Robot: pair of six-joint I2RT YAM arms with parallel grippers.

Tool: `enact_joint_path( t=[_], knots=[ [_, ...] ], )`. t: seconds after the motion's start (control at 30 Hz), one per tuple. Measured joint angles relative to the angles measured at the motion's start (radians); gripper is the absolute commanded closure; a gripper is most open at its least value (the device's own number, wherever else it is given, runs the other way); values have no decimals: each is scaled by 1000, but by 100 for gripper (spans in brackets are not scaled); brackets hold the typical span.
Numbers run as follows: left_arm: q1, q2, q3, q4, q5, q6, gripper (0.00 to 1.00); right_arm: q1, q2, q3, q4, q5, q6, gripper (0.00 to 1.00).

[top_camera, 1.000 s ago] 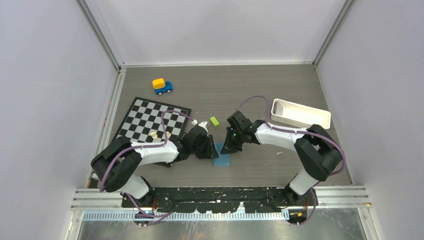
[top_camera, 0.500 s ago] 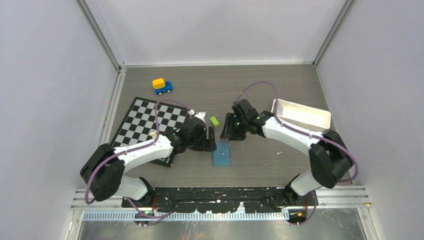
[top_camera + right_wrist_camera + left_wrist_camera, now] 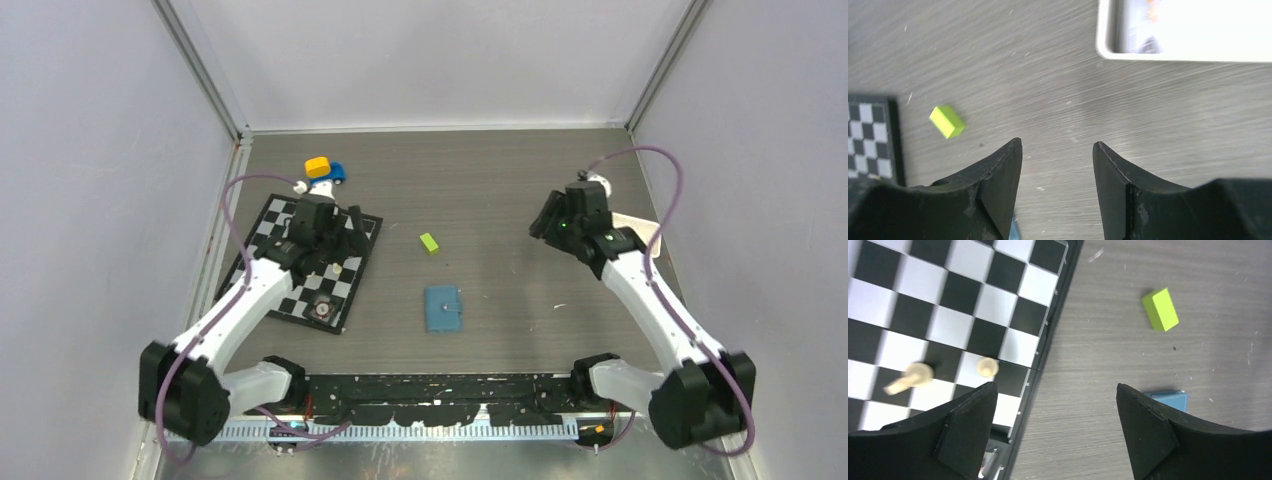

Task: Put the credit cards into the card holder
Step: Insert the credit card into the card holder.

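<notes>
While your left tool [image 3: 1055, 390] hangs wide open and empty over the chessboard [image 3: 948, 305] edge and your right tool [image 3: 1058, 145] gapes empty near the white tray [image 3: 1104, 30], the card holder [image 3: 443, 308] lies closed on the counter [image 3: 500, 180] between them.

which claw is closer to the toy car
Left. The left claw is over the chessboard close to the toy car; the right claw is across the table near the white tray.
</notes>
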Motion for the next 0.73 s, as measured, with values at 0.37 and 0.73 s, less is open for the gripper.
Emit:
enact_joint_path(
  t=[0.37, 0.73],
  knots=[
    [14, -418, 40, -46, -254, 179, 0, -47, -463, -140, 113, 339, -163, 39],
    [14, -465, 13, -61, -303, 206, 0, -47, -465, -178, 132, 386, -202, 39]
  ],
)
